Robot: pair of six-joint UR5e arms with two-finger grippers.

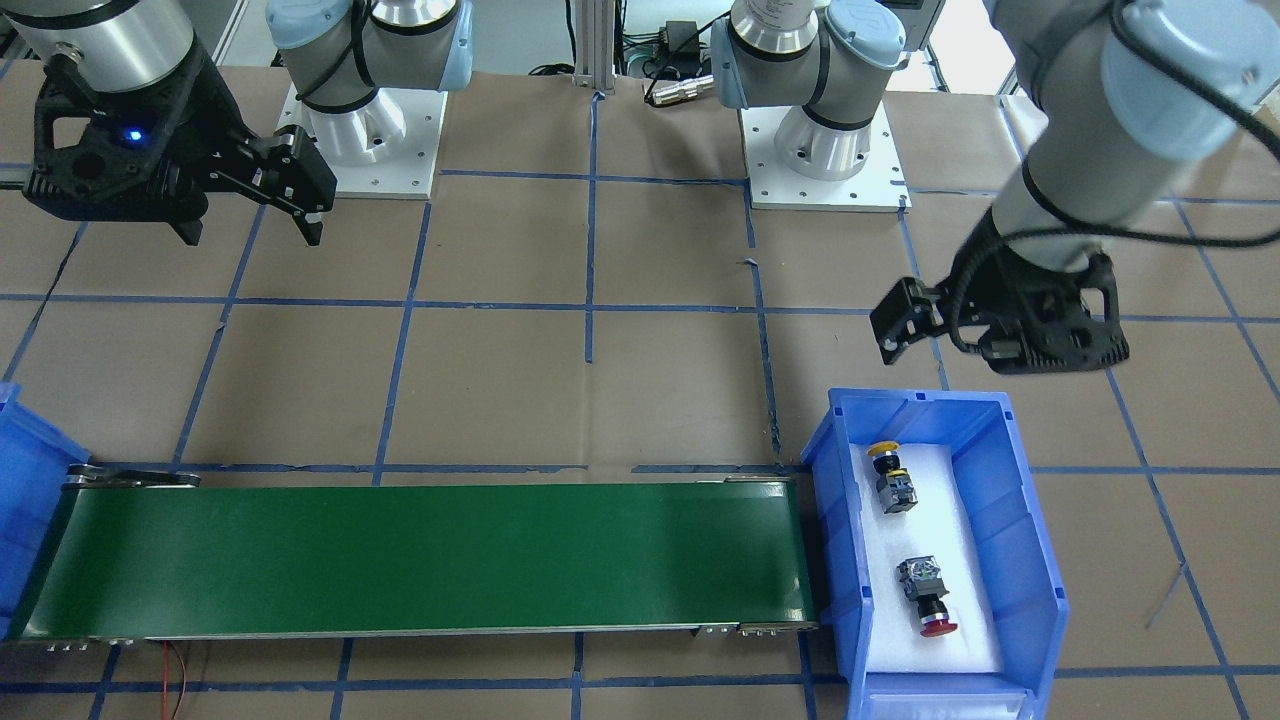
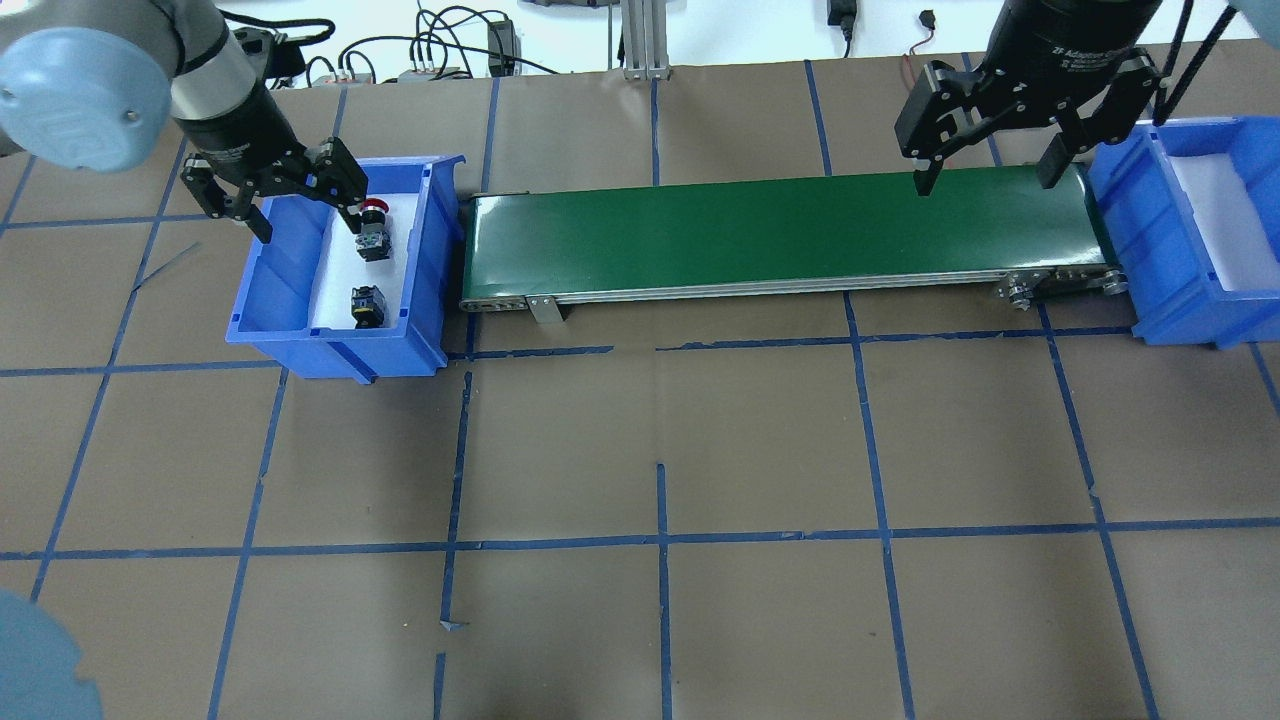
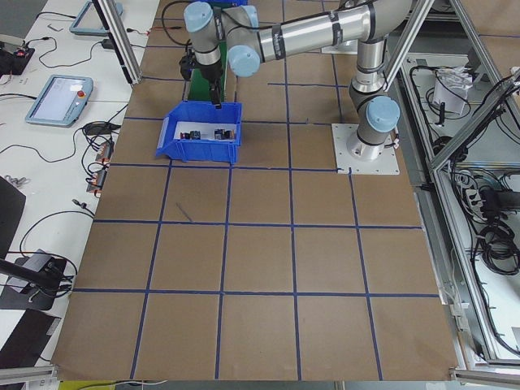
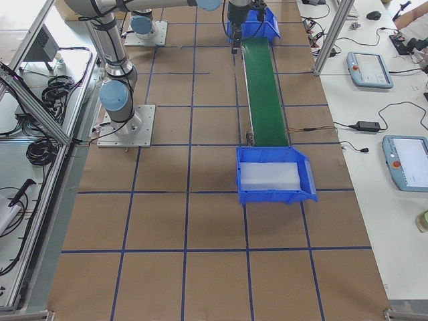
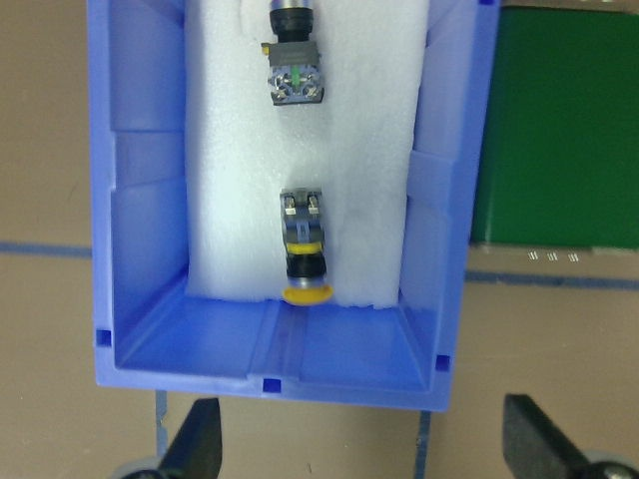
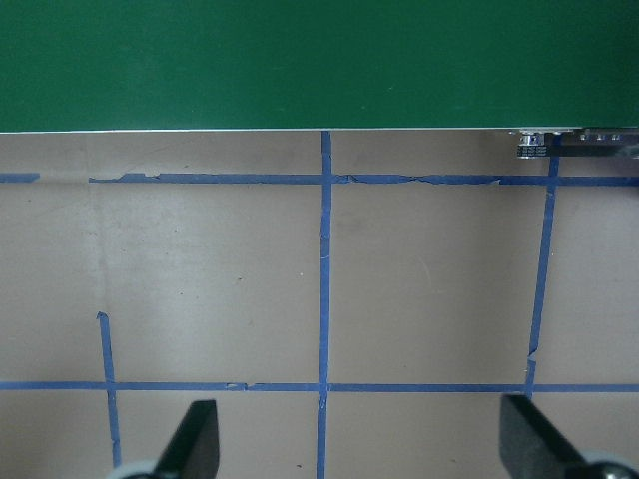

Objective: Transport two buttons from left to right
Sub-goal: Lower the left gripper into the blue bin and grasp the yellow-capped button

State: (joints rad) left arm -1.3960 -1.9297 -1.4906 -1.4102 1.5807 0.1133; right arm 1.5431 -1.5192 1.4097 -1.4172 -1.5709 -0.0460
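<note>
Two buttons lie on white foam in the left blue bin. The yellow-capped button lies at the end nearer the robot, and also shows in the left wrist view. The red-capped button lies at the far end; the left wrist view shows only its contact block. My left gripper is open and empty and hovers above this bin, touching nothing. My right gripper is open and empty, up over the bare table on the robot's side of the green conveyor belt.
A second blue bin with a white foam floor and nothing on it stands at the belt's right end. The belt runs between the two bins. The brown table has a blue tape grid. The arm bases stand at the robot's side.
</note>
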